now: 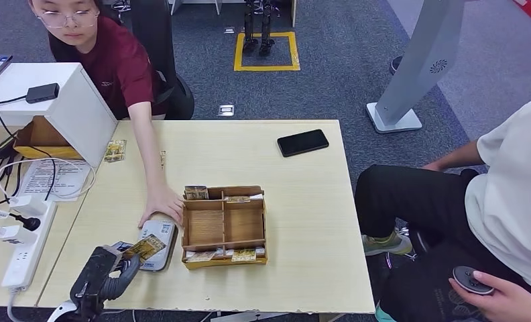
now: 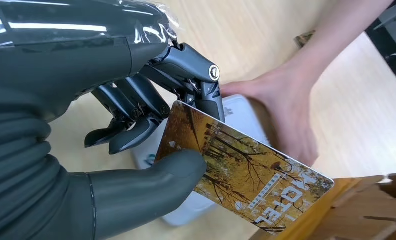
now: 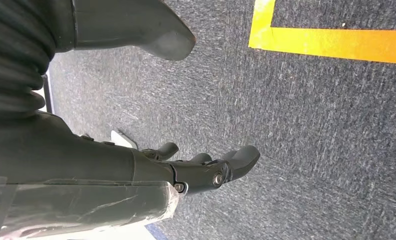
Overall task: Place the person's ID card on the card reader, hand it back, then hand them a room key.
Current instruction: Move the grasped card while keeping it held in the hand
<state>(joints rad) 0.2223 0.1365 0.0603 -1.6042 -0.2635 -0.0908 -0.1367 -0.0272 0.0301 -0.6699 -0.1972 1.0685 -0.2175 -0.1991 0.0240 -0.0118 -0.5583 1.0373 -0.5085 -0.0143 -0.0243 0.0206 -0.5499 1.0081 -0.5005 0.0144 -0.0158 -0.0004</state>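
Card (image 2: 241, 167) in question is the autumn-printed one marked MOTEL, so you are likely on the room-key step. Your left robot hand (image 2: 151, 135) pinches it at one short end, thumb on the printed face and fingers (image 2: 136, 107) behind, and it sits just above the white card reader (image 2: 238, 112) near the front of the worktop (image 1: 303, 201). Its long axis runs away from the pinch toward the wooden card box (image 1: 224, 226), the free end pointing at the box and tilted slightly down.

The person's hand (image 2: 281, 107) rests on the reader, close beside the card. To do this well, lift the free end clear of the box wall, swing it toward that hand, and keep the pinch firm until they have hold; the grip covers little of the card, so move slowly. Your right robot hand (image 3: 206, 167) hangs over the carpet, fingers loosely curled and holding nothing.
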